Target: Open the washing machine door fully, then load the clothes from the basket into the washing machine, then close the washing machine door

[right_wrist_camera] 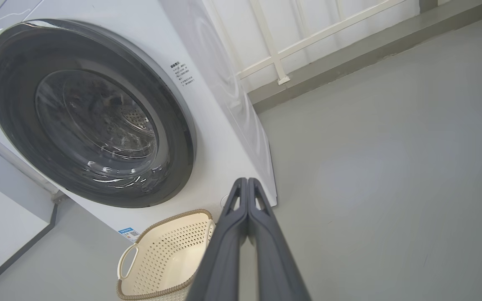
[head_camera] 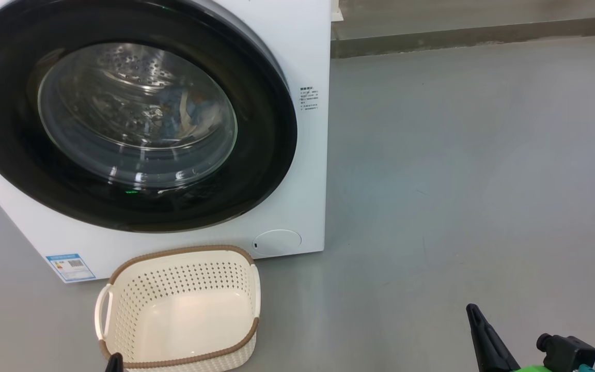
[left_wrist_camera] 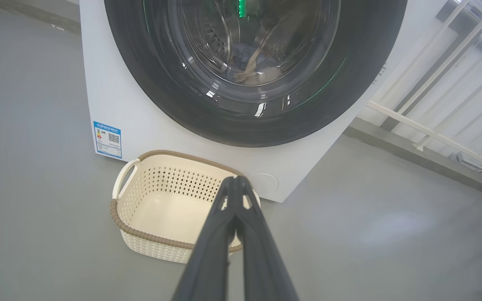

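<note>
Washer (head_camera: 308, 170): white, far left; top & left side cut off in head view.
Door (head_camera: 8, 129): closed against washer front, black ring w/ glass bowl.
Clothes (head_camera: 184, 111): inside drum behind glass, blue w/ pale bits, blurred by glare; print unreadable.
Basket (head_camera: 178, 251): on floor just in front of washer, below door; cream bottom in plain sight.
L gripper (left_wrist_camera: 237, 179): fingers pressed together, holding nothing; head view crops it to a dark tip.
R gripper (right_wrist_camera: 247, 180): fingers together, empty; well right of basket.
L wrist view adds: white railing (left_wrist_camera: 433, 133) beside washer.
</note>
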`<state>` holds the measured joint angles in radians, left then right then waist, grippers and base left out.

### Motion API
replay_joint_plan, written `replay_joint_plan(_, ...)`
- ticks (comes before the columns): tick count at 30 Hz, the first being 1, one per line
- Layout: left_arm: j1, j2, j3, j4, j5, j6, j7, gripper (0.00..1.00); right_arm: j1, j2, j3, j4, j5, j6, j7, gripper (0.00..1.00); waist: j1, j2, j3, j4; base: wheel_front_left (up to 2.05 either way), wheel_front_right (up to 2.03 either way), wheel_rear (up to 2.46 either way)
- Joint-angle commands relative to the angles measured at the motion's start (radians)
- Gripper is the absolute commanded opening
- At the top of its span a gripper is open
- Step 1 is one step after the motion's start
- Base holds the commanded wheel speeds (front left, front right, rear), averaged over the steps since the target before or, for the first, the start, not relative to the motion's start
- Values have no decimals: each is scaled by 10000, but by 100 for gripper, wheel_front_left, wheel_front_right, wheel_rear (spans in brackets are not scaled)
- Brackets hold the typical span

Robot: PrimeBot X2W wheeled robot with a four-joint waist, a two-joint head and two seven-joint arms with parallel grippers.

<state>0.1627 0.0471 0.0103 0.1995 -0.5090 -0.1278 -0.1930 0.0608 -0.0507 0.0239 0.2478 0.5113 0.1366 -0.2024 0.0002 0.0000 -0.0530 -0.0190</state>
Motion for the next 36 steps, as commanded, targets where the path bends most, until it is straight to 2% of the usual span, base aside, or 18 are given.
replay_joint_plan(1, -474, 109, 158, -167, -300, -5, 82, 0, -456, -73, -5, -224, 337, -11, 58, 0, -1, 0, 9, 3, 0, 0, 0)
replay_joint_plan(36, -1223, 83, 456, 42, -3883, -13, 1084, 0, -858, -135, -343, -166, 4004, -27, 999, 0, -1, 0, 194, 66, 0, 0, 0)
